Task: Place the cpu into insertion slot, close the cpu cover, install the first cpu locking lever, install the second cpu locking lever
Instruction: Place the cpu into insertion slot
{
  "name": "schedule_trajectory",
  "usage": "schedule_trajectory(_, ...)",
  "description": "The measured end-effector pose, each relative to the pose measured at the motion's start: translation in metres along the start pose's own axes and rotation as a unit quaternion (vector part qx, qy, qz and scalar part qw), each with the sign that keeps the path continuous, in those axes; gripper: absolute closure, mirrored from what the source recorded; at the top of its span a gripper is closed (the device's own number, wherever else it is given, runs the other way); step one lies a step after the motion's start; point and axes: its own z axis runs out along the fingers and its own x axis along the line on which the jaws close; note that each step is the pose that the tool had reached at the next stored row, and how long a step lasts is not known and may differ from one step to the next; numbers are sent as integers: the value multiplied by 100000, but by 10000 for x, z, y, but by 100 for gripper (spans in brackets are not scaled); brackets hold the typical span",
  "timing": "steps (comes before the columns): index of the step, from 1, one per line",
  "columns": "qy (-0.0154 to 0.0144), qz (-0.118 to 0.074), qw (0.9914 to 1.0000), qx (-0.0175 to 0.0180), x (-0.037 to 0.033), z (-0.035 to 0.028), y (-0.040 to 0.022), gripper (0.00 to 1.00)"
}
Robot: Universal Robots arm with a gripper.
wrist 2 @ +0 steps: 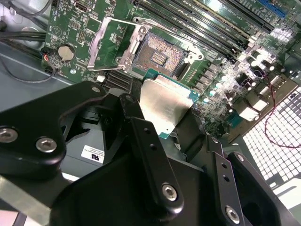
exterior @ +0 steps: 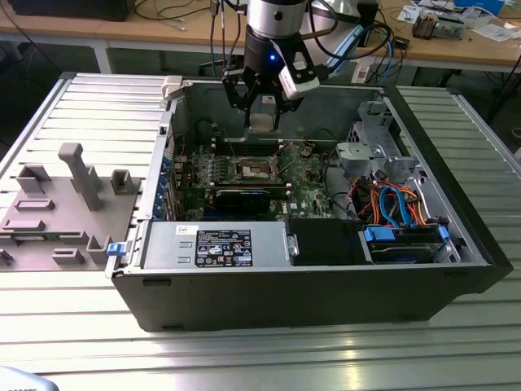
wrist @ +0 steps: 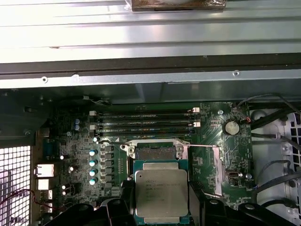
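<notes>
My gripper (exterior: 261, 119) hangs over the motherboard inside the open computer case, shut on the cpu (exterior: 260, 124). The cpu (wrist 2: 165, 104) is a flat square chip with a silver-grey top, gripped at two opposite edges by the black fingers (wrist 2: 149, 155). It is held in the air, apart from the board. The insertion slot (wrist 2: 159, 59) lies open just beyond the chip, dark with a silvery rim. The cpu cover (wrist 2: 95, 43) is swung open beside the slot. In the first wrist view the cpu (wrist: 161, 193) hovers just short of the insertion slot (wrist: 155, 153), and the cpu cover (wrist: 217, 165) stands raised.
Long black memory slots (wrist: 143, 123) run behind the socket. A black card (exterior: 242, 198) sits in front of it. The power supply (exterior: 216, 244) and a drive cage with orange and blue cables (exterior: 391, 204) line the case's near side and the exterior view's right. A grey fixture (exterior: 65, 204) rests on the table.
</notes>
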Motion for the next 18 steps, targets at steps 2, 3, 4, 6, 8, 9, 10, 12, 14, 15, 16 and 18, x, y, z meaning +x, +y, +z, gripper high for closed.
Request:
schedule_trajectory(2,4,-2,100000,2,0,4,0,45)
schedule_trajectory(3,1,0,100000,1,0,7,-1,45)
schedule_trajectory(4,3,0,100000,0,0,9,-1,45)
schedule_trajectory(6,1,1,100000,-1,0,15,-1,45)
schedule_trajectory(8,3,3,100000,3,0,19,-2,45)
schedule_trajectory(9,3,0,100000,1,0,21,-2,45)
schedule_trajectory(10,3,3,100000,3,0,23,-2,45)
schedule_trajectory(12,2,0,100000,2,-1,29,-3,45)
schedule_trajectory(14,2,2,100000,0,-1,33,-3,45)
schedule_trajectory(15,3,1,100000,0,-1,35,-3,45)
schedule_trajectory(16,2,1,100000,2,-1,37,-3,45)
schedule_trajectory(18,3,-1,100000,4,-1,41,-4,45)
